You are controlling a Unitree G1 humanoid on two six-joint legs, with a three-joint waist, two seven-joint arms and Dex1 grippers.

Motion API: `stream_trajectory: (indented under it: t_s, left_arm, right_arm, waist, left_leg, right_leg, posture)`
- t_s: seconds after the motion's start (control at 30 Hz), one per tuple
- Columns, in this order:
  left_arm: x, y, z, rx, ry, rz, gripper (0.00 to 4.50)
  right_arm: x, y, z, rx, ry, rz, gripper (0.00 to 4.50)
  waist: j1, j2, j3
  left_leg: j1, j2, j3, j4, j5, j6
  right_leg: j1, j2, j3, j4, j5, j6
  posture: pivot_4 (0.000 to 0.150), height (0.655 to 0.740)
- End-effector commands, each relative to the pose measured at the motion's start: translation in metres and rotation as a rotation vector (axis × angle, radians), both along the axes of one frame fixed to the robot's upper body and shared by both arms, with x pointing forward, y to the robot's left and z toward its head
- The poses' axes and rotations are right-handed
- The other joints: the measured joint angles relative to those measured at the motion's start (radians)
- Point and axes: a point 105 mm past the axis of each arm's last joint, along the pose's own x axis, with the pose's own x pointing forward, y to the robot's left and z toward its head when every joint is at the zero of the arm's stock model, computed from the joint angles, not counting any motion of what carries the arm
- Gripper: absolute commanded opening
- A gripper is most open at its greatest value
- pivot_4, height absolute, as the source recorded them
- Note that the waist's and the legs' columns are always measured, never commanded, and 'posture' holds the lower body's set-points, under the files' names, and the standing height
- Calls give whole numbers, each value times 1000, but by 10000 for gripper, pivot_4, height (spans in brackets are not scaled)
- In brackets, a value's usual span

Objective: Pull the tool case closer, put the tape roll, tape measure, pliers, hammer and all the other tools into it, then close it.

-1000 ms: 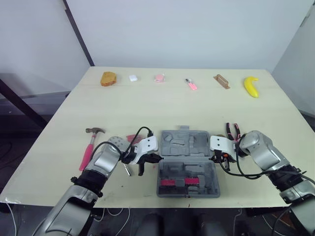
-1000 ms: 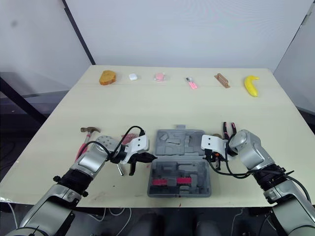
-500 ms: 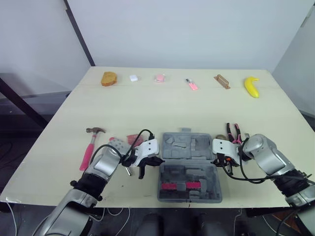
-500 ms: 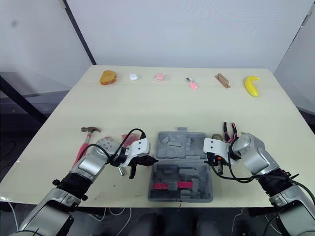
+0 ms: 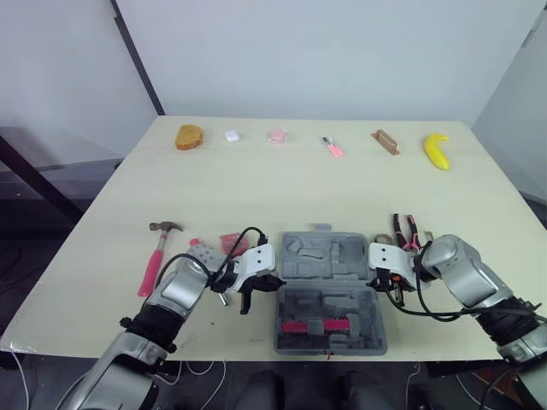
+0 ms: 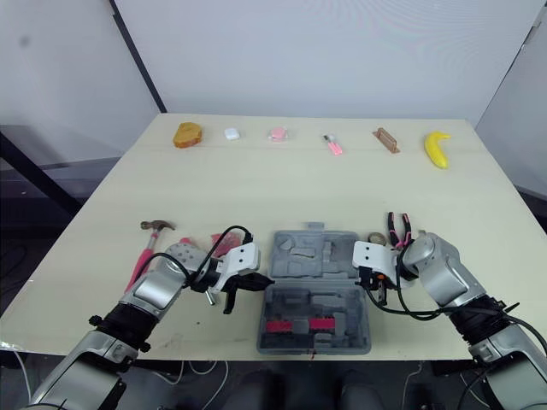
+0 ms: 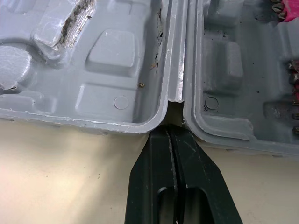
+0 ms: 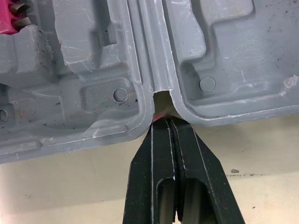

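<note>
- A grey moulded plastic tool case lies open near the front edge of the pale wooden table, between the two grippers
- The left gripper sits at the case's left side, fingers pressed together, tips at the hinge notch
- The right gripper is at the right hinge notch, fingers also together
- A pink-handled hammer lies left of the left arm
- Pink-and-black pliers lie just behind the right gripper
</note>
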Motion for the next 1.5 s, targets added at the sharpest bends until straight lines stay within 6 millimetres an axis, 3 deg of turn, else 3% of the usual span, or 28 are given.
stream_trajectory:
  t_s: [0.03, 1.5]
  left_arm:
    - [-6, 0, -4, 9, 18, -12, 198]
    - [-50, 6, -16, 16, 99, -4, 198]
  right_arm:
    - [-10, 2, -7, -1, 42, 19, 0]
    - [-46, 1, -12, 20, 124, 2, 0]
  waist:
    - [0, 0, 0]
    - [-1, 0, 0]
  left_leg:
    - [0, 0, 0, 0, 0, 0]
    - [0, 0, 0, 0, 0, 0]
  right_leg:
    - [0, 0, 0, 0, 0, 0]
    - [0, 0, 0, 0, 0, 0]
  posture:
    - [1500, 7400]
    - [1500, 7400]
